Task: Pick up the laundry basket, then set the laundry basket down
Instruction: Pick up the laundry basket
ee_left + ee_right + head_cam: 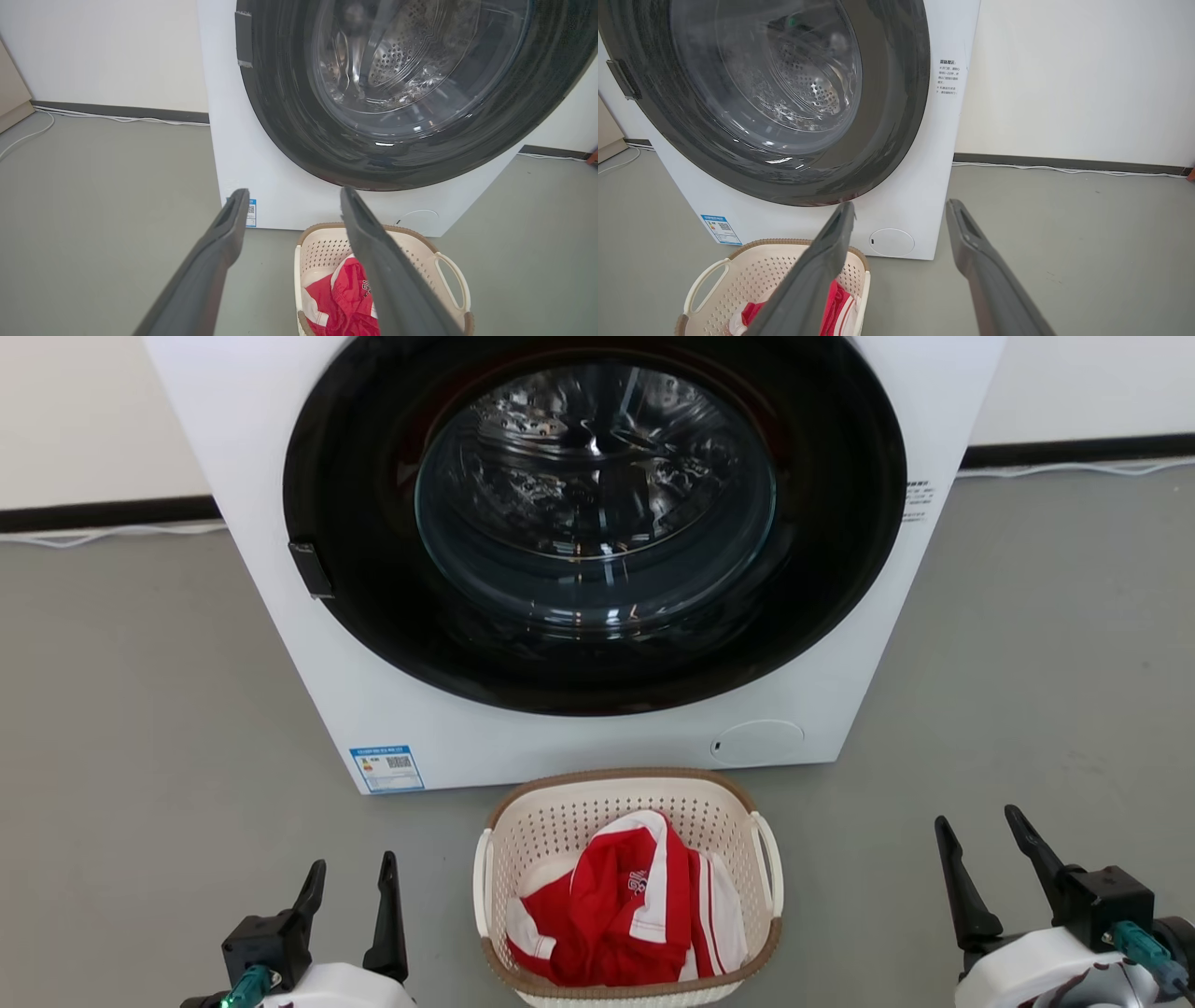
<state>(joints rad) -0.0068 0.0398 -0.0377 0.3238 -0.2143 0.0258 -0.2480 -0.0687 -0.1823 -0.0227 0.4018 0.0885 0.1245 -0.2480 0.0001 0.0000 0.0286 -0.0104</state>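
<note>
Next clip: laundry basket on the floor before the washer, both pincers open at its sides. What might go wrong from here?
1. The small cream perforated plastic laundry basket has thin white loop handles, narrow targets; the open left pincer and right pincer stand apart from them, so an uneven grab may tilt it.
2. The loose red and white garment could spill if it tilts.
3. The basket sits close to the white washing machine; a forward swing might bump it.

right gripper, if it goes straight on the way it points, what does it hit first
Probably the washer, its white lower-right front. The right gripper points clear of the basket, though depth is unclear.
</note>
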